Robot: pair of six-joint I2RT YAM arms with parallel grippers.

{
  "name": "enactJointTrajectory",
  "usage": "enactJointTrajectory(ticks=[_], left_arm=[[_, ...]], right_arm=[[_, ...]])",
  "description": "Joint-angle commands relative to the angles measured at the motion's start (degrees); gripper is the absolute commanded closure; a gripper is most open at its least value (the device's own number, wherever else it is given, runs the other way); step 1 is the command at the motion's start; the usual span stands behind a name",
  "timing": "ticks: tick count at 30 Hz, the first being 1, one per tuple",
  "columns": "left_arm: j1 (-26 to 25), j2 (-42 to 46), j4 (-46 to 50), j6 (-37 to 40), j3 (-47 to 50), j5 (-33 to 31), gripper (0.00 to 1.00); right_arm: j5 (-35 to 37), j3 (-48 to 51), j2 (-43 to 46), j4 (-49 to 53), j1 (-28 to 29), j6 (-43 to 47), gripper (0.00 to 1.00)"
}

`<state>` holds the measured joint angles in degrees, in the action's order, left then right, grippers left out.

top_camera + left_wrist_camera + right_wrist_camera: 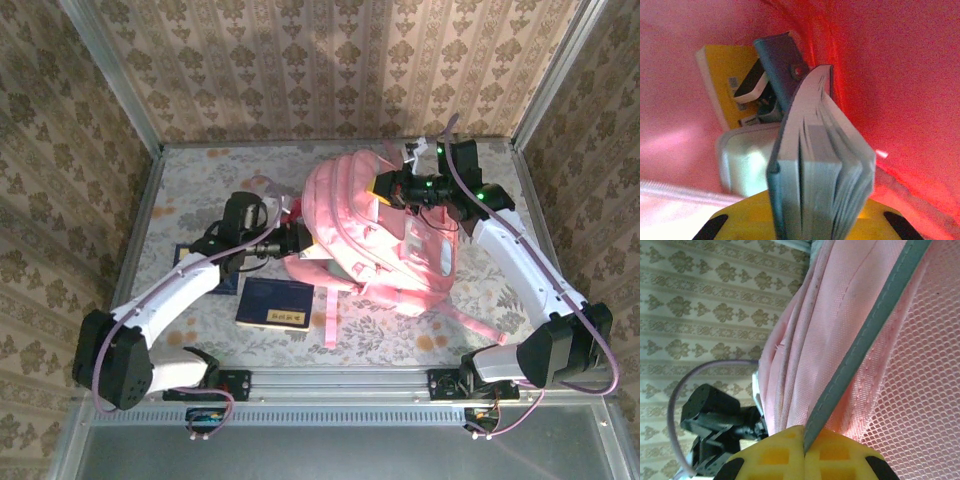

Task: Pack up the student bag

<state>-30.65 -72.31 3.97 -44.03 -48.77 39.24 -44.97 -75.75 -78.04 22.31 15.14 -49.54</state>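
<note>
Backpack (375,240), pink with pale panels, lies across the middle and far right of the flower-patterned worktop (190,180), one pink strap (330,318) trailing toward the near edge. The left arm (175,285) reaches in from the left, its wrist at the bag's open mouth. The left jaws are closed on a grey-blue book (815,170), its pages slightly fanned, held on edge inside the pink lining. Beyond that book, deeper in the bag, a yellow book (715,75), a dark blue case with a snap (782,65) and a white box (745,160) sit crowded together. The right arm (520,260) bends over the backpack's far side. There the right jaws are pinched fully together on a grey trim strip (865,340) that runs between plain pink fabric and pink mesh. A dark blue book (274,303) lies flat on the worktop just beside the left arm, near the bag's lower edge.
</note>
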Motion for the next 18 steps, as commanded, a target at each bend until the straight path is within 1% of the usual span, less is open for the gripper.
enactJointTrajectory(ticks=[1, 4, 7, 9, 12, 15, 18], left_arm=[[0.3, -0.7, -9.8, -3.5, 0.2, 5.5, 1.0], [1.6, -0.9, -11.7, -5.1, 1.5, 5.8, 1.0], [3.3, -1.9, -14.4, -7.4, 3.0, 6.4, 1.0], [3.2, -3.6, -16.6, -8.5, 2.7, 7.1, 1.0], [0.8, -7.9, -21.3, -10.9, 1.5, 8.1, 1.0], [-2.6, -12.0, -23.9, -12.1, -0.6, 7.3, 1.0], [-5.1, -16.0, -28.4, -15.1, -2.0, 6.4, 1.0]], right_arm=[[-11.0, -1.6, 3.4, -11.0, 0.0, 1.9, 1.0], [-13.3, -1.8, 3.5, -11.6, -0.3, 3.0, 1.0], [-14.0, -1.8, 3.8, -11.7, -0.7, 3.2, 1.0], [-14.3, -1.5, 3.9, -12.2, -0.7, 3.2, 1.0], [-14.4, -1.2, 3.9, -12.9, -1.0, 2.9, 1.0], [-14.8, -1.1, 3.5, -14.2, -1.4, 1.8, 1.0], [-14.7, -1.2, 3.2, -14.8, -1.7, 1.2, 1.0]])
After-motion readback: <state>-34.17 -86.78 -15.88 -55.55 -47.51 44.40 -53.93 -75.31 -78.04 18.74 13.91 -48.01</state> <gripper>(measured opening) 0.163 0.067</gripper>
